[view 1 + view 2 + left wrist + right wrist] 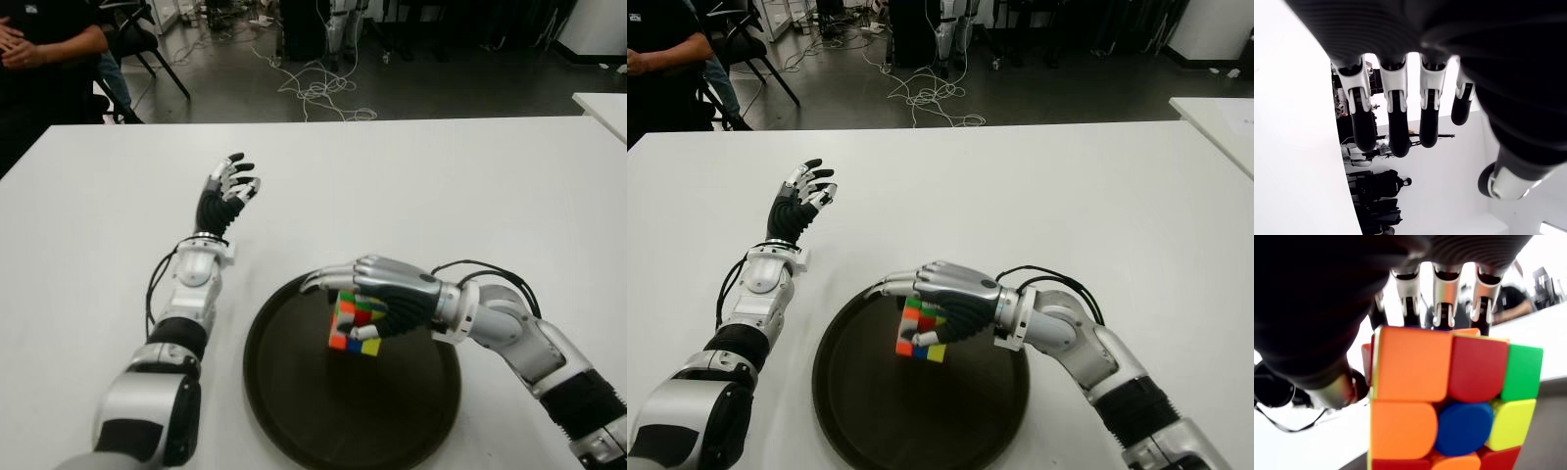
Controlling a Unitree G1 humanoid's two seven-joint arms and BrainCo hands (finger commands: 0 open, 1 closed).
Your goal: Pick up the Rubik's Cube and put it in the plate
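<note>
- Plate (pixel 294 411), dark and round, sits on the white table (pixel 441 186) at the near edge, directly in front of the robot.
- Right hand (pixel 377 294) reaches in from the right, above the plate, fingers curled around the cube (pixel 355 324).
- Cube shows orange, red, green, yellow and blue squares; it is held tilted over the middle of the plate. Whether it touches the plate cannot be told.
- Left hand (pixel 227 191) shows further out over the bare table, left of the plate and well apart from it, fingers spread and holding nothing.
- Beyond the table: dark floor, loose cables (pixel 313 88), and a seated person (pixel 39 49) at far left.
</note>
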